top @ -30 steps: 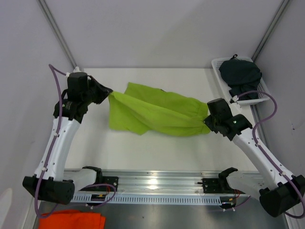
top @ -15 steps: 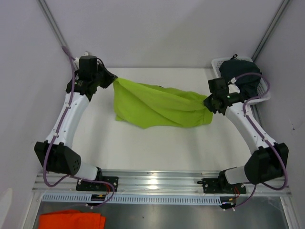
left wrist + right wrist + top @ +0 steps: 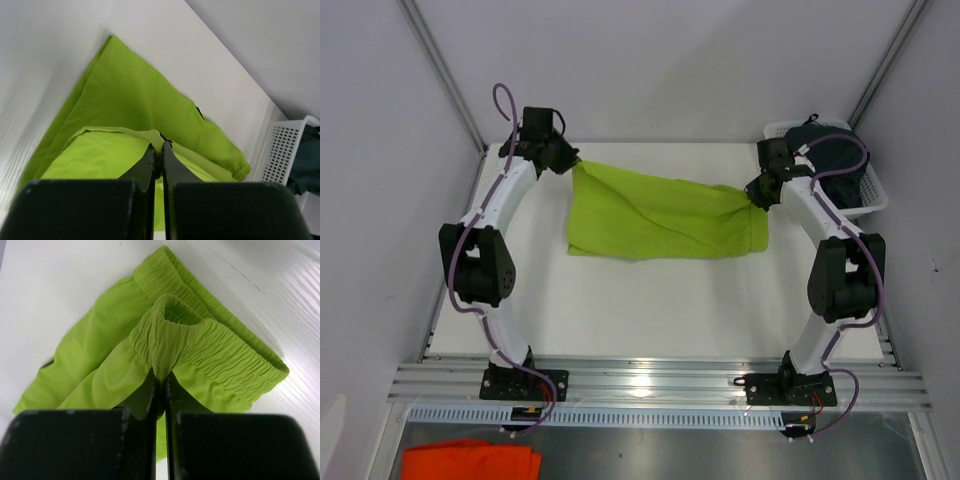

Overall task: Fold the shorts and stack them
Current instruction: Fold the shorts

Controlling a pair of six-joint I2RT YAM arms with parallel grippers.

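Observation:
The lime green shorts (image 3: 655, 215) hang stretched between both arms over the far half of the table, their lower edge draping onto it. My left gripper (image 3: 574, 160) is shut on their far left corner; the left wrist view shows the fabric (image 3: 135, 105) pinched at my gripper (image 3: 160, 146). At the right end, my right gripper (image 3: 752, 195) is shut on the elastic waistband (image 3: 200, 335), which bunches at my gripper (image 3: 161, 376). The dark navy shorts (image 3: 832, 150) lie heaped in the white basket (image 3: 872, 196) at the far right.
An orange cloth (image 3: 470, 460) lies below the table's near edge at the bottom left. Grey walls close in on the left, back and right. The metal rail (image 3: 650, 380) with both arm bases runs along the near edge.
Both arms have stretched toward the back of the table, carrying the green shorts away from the near edge. The shorts now hang flatter between the grippers.

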